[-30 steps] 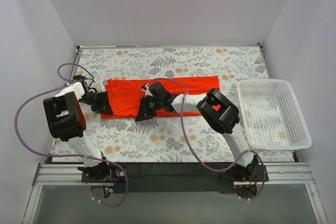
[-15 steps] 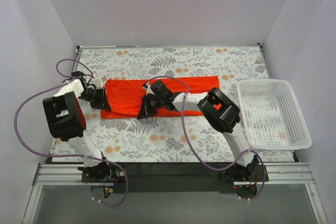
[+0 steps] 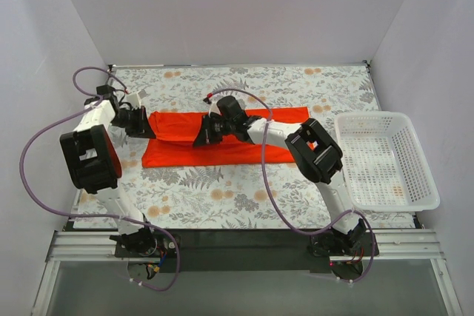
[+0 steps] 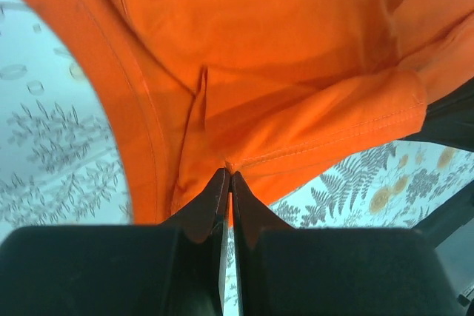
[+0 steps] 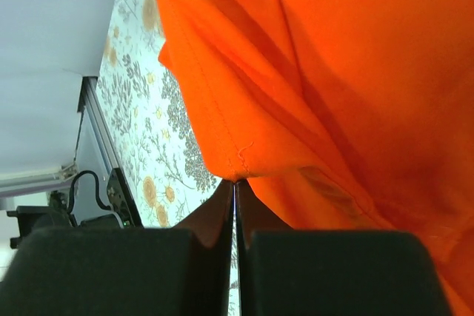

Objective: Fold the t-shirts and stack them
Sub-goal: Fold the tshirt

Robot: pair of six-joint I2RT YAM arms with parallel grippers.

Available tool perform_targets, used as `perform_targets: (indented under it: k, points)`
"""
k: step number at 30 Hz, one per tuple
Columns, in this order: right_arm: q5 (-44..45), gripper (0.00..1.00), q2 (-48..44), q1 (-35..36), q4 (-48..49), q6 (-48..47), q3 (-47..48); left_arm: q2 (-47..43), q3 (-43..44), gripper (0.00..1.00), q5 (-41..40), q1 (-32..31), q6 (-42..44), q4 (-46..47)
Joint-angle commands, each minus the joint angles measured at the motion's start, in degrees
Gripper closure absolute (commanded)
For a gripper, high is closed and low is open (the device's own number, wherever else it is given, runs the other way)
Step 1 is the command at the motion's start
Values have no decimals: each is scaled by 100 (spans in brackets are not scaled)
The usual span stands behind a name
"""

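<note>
One bright orange-red t-shirt (image 3: 222,144) lies as a long folded band across the middle of the floral mat (image 3: 244,86). My left gripper (image 3: 146,125) is at the shirt's left end, shut on a hemmed fold of the cloth (image 4: 244,155). My right gripper (image 3: 202,137) is over the shirt's middle, shut on a stitched edge of the cloth (image 5: 238,160). Both hold the cloth lifted a little off the mat. The shirt fills most of both wrist views.
A white plastic basket (image 3: 384,159) stands at the right side of the mat, with nothing in it. White walls close the back and both sides. Purple cables (image 3: 44,146) loop beside the left arm. The rail with the arm bases runs along the near edge.
Both grippers have moved away from me toward the back of the mat, carrying the near edge of the shirt up and over. More orange cloth now shows below the grippers.
</note>
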Motion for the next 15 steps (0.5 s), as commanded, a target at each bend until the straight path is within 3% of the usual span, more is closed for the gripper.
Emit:
perform_targets:
  k: [1, 15]
  points:
    - [-60, 99, -69, -193, 127, -324, 403, 271, 494, 100, 240, -98, -211, 150]
    - [54, 99, 486, -396, 128, -624, 1072, 1370, 1795, 100, 222, -265, -923, 660]
